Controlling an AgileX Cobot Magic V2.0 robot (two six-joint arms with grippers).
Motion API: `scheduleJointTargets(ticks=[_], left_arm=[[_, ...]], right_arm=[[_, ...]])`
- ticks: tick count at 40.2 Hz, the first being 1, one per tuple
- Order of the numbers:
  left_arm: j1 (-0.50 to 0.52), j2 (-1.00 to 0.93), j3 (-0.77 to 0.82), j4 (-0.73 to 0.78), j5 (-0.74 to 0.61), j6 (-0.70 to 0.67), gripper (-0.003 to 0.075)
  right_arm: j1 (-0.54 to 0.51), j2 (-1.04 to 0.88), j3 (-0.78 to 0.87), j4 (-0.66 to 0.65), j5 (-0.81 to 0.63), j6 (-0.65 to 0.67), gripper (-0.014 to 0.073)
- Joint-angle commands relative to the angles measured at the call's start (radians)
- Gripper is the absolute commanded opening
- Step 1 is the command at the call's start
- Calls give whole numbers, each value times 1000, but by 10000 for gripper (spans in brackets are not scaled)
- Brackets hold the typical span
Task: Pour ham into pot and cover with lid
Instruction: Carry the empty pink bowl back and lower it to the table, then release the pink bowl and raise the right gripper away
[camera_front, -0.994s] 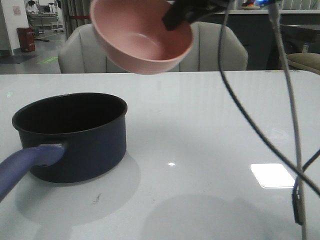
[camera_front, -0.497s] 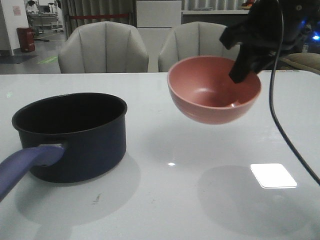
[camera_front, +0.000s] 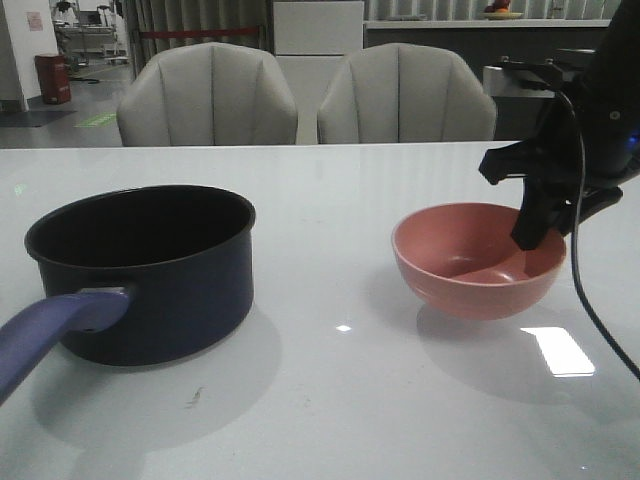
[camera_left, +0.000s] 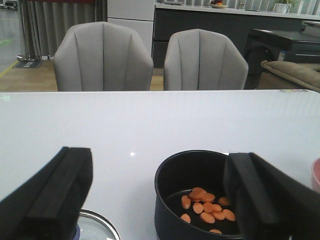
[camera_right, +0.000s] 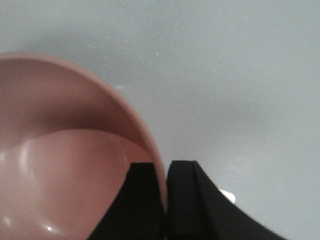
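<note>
Ham (camera_left: 205, 206) lies in flat, orange-pink oval slices on the floor of the pot (camera_front: 150, 270), which I see from my left wrist camera as a dark round well. From the front the pot is a navy, nearly black straight-walled saucepan with a matte skin, standing on the left side of the glossy white table (camera_front: 330, 400). Its long purple-blue handle (camera_front: 55, 330) is smooth and rounded and reaches toward the camera. The lid (camera_left: 97, 227) shows only as an arc of clear glass with a thin steel rim, lying on the table beside the pot in my left wrist view.

On the right side of the table, well apart from the pot, is the salmon-pink bowl (camera_front: 478, 262), round and smooth with a soft sheen, its inside bare. I cannot tell whether its base touches the tabletop.

My right gripper (camera_right: 166, 200) is clamped on the bowl's rim: one black finger sits inside the wall and one outside, pressed close with only the thin wall between them. My left gripper (camera_left: 160, 197) has its two blocky black fingers spread wide, holding nothing and touching nothing, with the pot seen between them.

Two grey padded chairs (camera_front: 205, 95) stand behind the table.
</note>
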Motion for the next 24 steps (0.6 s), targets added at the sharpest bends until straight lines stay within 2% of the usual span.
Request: scheduleJointTargets(ticks=[1, 10, 24], left_arm=[[-8, 6, -29, -9, -86, -2, 585], [-8, 6, -29, -9, -86, -2, 585], [-8, 6, -29, -9, -86, -2, 585]], right_arm=[[-14, -39, -24, 2, -12, 6, 211], [-15, -43, -26, -5, 2, 6, 387], [-15, -237, -33, -28, 36, 6, 399]])
